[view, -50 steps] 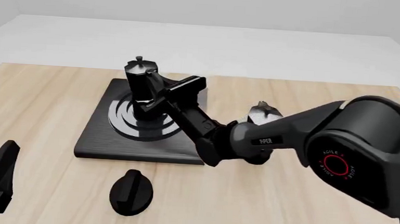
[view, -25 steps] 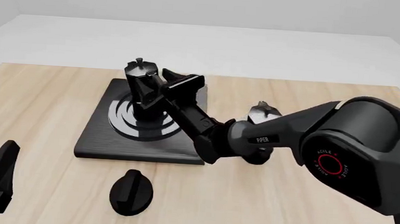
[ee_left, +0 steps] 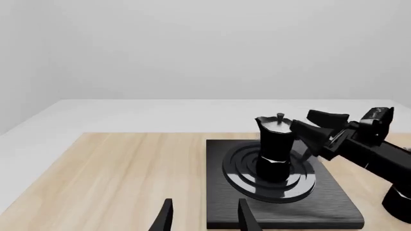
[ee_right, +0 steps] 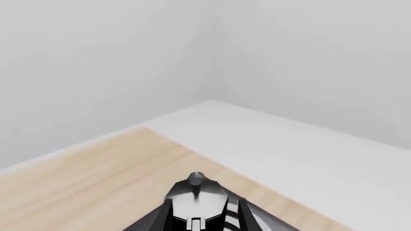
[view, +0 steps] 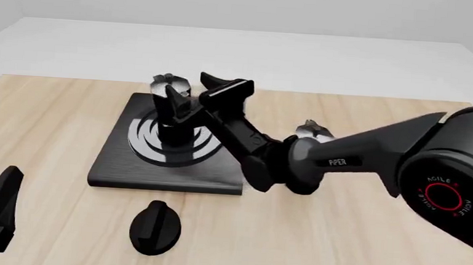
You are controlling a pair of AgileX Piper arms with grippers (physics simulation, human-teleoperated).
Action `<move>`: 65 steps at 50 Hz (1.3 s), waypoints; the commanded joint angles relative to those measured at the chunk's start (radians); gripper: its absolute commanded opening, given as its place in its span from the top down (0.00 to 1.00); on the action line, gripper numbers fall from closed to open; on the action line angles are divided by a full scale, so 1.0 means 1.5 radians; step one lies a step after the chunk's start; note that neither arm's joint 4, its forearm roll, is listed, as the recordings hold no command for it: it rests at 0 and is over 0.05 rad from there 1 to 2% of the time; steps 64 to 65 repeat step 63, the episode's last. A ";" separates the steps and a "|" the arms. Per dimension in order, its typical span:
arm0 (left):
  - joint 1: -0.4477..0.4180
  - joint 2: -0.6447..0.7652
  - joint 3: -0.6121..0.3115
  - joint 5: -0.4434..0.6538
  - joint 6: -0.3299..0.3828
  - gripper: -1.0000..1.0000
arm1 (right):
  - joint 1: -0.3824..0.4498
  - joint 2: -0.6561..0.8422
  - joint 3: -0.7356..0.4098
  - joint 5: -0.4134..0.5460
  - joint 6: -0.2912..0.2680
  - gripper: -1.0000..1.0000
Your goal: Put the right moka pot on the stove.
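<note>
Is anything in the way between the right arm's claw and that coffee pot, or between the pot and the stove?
Nothing visible. The right moka pot already stands on the burner rings of the stove, and the right gripper hangs open at its lid. The second moka pot sits aside, behind the arm.

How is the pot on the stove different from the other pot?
The black faceted moka pot with silver lid stands on the flat black stove's burner rings; the second moka pot is off the stove, to its right. The first shows nearly whole; the second is mostly hidden behind the right arm. Both have shiny silver lids.
</note>
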 commanded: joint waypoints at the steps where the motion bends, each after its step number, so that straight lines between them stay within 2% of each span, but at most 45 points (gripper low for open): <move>1: 0.000 0.000 0.000 0.000 0.000 0.00 | -0.004 -0.064 0.054 0.007 -0.005 0.00; 9: 0.000 0.000 0.000 0.000 0.000 0.00 | -0.001 -0.105 0.088 0.017 -0.010 0.00; 35: 0.000 0.000 0.000 0.000 0.000 0.00 | 0.006 -0.253 0.230 -0.007 -0.011 0.00; 51: 0.000 0.000 0.000 0.000 0.000 0.00 | 0.017 -0.369 0.314 0.032 -0.024 0.00; 61: 0.000 0.000 0.000 0.000 0.000 0.00 | 0.017 -0.428 0.387 0.023 -0.027 0.00; 65: 0.000 0.000 0.000 0.000 0.000 0.00 | 0.018 -0.429 0.393 0.020 -0.029 0.00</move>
